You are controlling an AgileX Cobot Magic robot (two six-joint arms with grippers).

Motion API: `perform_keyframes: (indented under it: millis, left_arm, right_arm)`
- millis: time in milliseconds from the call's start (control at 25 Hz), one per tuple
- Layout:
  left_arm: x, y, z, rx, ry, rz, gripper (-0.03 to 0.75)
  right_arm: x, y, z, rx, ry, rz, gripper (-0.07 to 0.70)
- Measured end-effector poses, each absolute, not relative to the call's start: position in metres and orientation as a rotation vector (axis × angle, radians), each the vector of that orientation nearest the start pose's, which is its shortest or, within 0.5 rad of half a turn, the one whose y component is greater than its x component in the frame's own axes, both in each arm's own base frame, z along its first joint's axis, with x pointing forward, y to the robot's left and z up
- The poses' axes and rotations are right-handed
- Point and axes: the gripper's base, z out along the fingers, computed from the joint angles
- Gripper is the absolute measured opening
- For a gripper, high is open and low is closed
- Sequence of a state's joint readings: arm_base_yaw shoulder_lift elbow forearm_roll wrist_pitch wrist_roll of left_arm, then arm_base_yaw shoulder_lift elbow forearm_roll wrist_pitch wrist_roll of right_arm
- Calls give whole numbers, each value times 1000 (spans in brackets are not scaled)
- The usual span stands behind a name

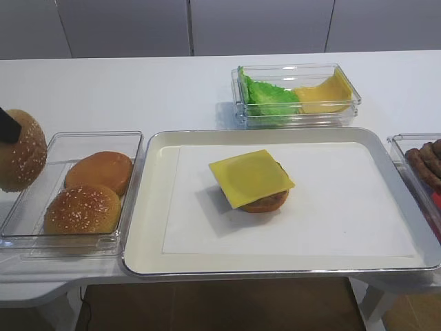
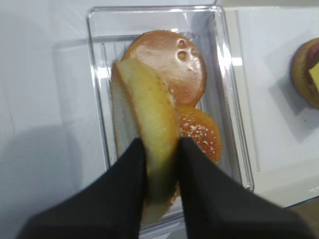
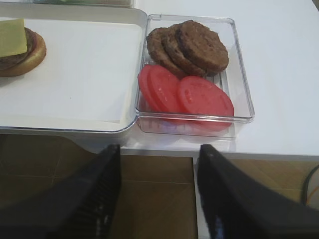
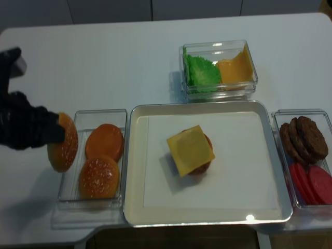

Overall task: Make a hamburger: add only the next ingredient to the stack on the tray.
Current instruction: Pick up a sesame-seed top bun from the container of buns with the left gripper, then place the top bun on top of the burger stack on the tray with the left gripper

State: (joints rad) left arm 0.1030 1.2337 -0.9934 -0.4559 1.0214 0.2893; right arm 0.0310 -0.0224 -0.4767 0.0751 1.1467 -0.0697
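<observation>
Left gripper [image 2: 162, 164] is clamped on the seeded bun top [image 2: 149, 149], and what a grip: black fingers [image 2: 127, 189] pinch it on edge, dome one way, pale cut face the other. It hangs in the air over the left rim of the bun tub [image 1: 131, 148], clear of the two buns lying inside, a smooth bun [image 1: 100, 171] at the far end and a second seeded bun [image 1: 83, 209] at the near end. From the high view the held bun top sits at the far left edge of the table [image 1: 138, 89], well apart from the tray [image 1: 155, 207].

Over on the tray, the stack [image 1: 253, 183] waits near the middle of the white paper: base, patty, and a square cheese slice on top with its corners overhanging. No top on it yet.

Right gripper [image 3: 157, 164] stands wide apart and empty, parked off the table's near edge, just short of the tub holding patties [image 3: 197, 45] and tomato slices [image 3: 192, 94]. Lettuce and spare cheese sit in the far tub [image 1: 296, 93], untouched.

So, by my read: pickup done, delivery still to come. What's left is carrying the bun top rightward across the tray's left rim, turning it dome-up, setting it on the cheese and letting go.
</observation>
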Motion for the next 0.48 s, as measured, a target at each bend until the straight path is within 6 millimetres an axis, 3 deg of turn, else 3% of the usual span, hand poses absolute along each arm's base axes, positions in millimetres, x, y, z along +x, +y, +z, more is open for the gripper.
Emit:
perform_keyframes:
  millis: [200,480]
  left_arm:
    - [235,-22,332,48,2559,-664,144]
    - [230,-64,341,209,2495,-886,140]
  right_arm:
    - [-10,6,264,-115,2126,68,376]
    - [-10,6,264,-113,2126,69,376]
